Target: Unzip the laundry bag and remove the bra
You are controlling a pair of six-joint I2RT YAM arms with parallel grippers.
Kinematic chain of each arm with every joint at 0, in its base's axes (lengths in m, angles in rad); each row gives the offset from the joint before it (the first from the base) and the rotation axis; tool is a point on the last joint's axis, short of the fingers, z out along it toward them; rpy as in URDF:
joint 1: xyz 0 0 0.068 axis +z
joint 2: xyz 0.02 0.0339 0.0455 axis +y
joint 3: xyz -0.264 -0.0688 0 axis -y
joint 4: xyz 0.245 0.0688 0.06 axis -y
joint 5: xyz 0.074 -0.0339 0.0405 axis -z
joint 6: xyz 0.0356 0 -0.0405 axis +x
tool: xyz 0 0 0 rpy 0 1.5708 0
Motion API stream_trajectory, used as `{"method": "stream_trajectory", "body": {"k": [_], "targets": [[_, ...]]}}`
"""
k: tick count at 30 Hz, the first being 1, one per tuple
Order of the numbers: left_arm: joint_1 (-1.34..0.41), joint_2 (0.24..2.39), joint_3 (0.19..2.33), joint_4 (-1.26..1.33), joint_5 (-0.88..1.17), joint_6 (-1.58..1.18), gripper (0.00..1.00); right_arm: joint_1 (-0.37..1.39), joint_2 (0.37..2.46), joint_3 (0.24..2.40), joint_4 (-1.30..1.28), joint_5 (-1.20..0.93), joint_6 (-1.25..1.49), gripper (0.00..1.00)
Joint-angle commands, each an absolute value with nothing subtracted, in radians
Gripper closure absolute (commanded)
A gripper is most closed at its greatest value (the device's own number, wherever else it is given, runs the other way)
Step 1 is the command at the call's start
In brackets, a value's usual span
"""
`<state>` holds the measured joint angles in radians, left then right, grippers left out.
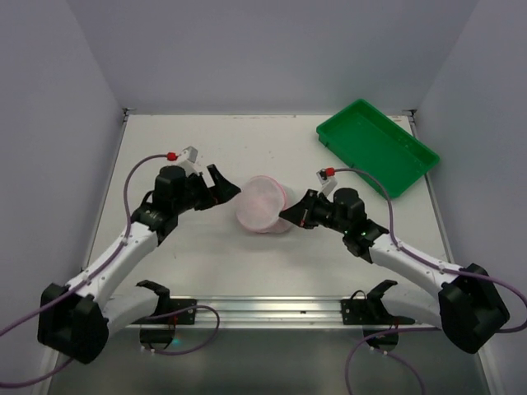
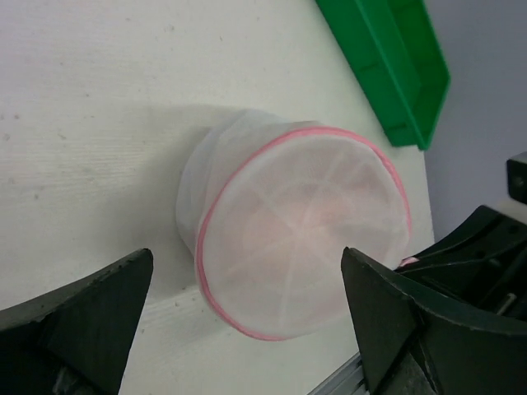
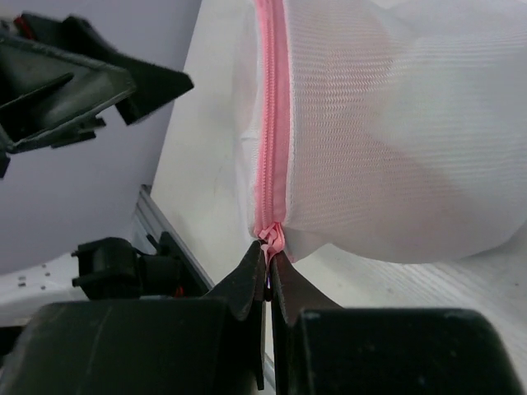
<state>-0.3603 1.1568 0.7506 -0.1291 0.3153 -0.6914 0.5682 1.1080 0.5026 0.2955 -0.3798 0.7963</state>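
Note:
The laundry bag is a small white mesh drum with pink zip trim, standing mid-table with its lid tilted to the left. In the left wrist view its round lid faces the camera, with a pale pinkish shape showing faintly through the mesh. My right gripper is at the bag's right side. In the right wrist view it is shut on the pink zip pull at the lower end of the closed zip. My left gripper is open and empty just left of the bag; its fingers frame the lid without touching it.
A green plastic tray stands at the back right, also in the left wrist view. A metal rail runs along the table's near edge between the arm bases. White walls enclose the table on three sides.

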Motion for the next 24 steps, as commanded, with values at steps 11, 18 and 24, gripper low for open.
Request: {"method": "stream_trajectory", "body": {"k": [11, 18, 24], "targets": [[-0.584, 0.885, 0.420, 0.106, 0.075, -1.301, 0.03, 0.773, 1.149, 0.568, 0.374, -0.009, 1.063, 1.00], [-0.698, 1.029, 0.428, 0.276, 0.029, -1.350, 0.21, 0.782, 1.172, 0.569, 0.390, -0.035, 1.063, 1.00], [-0.706, 1.114, 0.466, 0.295, 0.006, -1.336, 0.84, 0.784, 1.152, 0.566, 0.327, -0.048, 1.022, 1.00]]}}
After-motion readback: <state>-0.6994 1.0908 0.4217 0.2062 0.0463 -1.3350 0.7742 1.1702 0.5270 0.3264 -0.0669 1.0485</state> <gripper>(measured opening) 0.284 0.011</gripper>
